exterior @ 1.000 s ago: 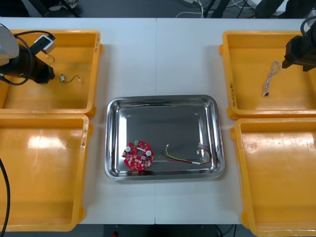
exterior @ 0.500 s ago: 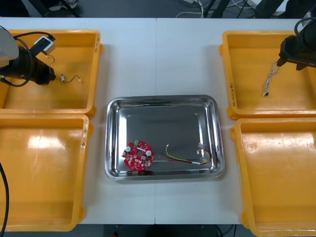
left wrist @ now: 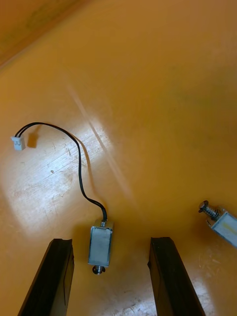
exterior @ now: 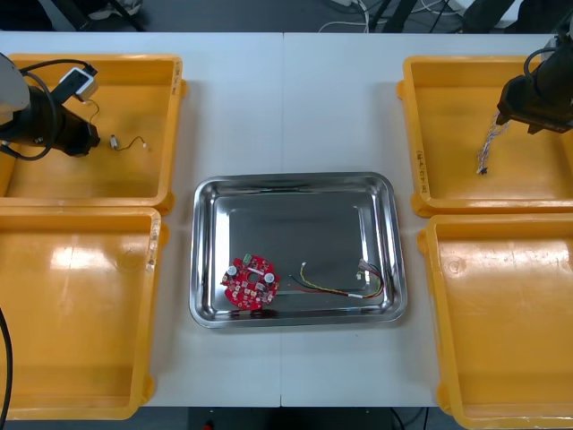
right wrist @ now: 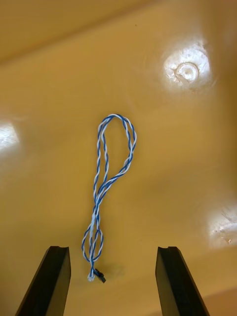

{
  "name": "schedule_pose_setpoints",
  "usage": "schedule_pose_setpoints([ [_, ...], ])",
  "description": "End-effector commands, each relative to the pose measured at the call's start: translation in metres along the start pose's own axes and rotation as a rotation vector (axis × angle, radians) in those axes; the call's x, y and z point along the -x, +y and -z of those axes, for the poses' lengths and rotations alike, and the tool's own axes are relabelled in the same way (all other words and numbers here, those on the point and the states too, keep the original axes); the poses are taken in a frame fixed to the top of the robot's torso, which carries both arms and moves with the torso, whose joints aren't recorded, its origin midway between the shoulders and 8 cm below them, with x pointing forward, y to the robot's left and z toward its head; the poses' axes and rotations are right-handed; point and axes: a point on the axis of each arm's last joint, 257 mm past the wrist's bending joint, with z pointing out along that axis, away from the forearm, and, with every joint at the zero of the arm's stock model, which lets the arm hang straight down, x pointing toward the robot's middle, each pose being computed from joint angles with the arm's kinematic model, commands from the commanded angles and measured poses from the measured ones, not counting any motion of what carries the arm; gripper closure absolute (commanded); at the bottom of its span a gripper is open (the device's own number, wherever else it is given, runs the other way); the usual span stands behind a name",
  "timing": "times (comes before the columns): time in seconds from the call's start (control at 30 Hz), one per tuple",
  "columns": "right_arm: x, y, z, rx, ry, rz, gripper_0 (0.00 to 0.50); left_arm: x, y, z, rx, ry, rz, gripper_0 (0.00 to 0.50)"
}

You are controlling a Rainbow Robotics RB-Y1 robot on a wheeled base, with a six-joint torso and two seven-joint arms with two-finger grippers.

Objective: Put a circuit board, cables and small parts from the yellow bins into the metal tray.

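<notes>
Edges the right gripper [right wrist: 111, 254] nearer the metal tray [exterior: 201, 251] than a second ago, fingers spread astride one end of the twisted blue and white cable [right wrist: 106, 187] in the yellow bin [exterior: 448, 90] right of the tray: likely a pick. Left of the tray, left gripper [left wrist: 111, 247] spread around a small metal part [left wrist: 100, 245]. Inside the tray: circuit board [exterior: 251, 281], red and yellow cable [exterior: 340, 285].

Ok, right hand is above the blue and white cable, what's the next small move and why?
Probably lower the right hand straight down, then close. Its open fingers straddle the connector end of the twisted blue and white cable, which lies flat on the yellow bin floor below. The left hand is closing on a small metal part.
</notes>
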Motion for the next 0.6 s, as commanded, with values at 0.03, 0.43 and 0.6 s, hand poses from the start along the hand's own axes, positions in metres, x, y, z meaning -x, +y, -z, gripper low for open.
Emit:
schedule_pose_setpoints([
  [0.03, 0.026, 0.017, 0.009, 0.044, -0.069, -0.087, 0.0, -0.019, 0.033, 0.013, 0.048, 0.008, -0.108, 0.128],
  [0.43, 0.028, 0.037, -0.005, 0.058, -0.106, -0.206, 0.0, -0.026, 0.035, 0.011, 0.048, 0.003, -0.121, 0.497],
  [0.6, 0.021, 0.038, -0.013, 0.046, -0.102, -0.199, 0.0, -0.027, 0.036, 0.012, 0.048, 0.002, -0.123, 0.5],
])
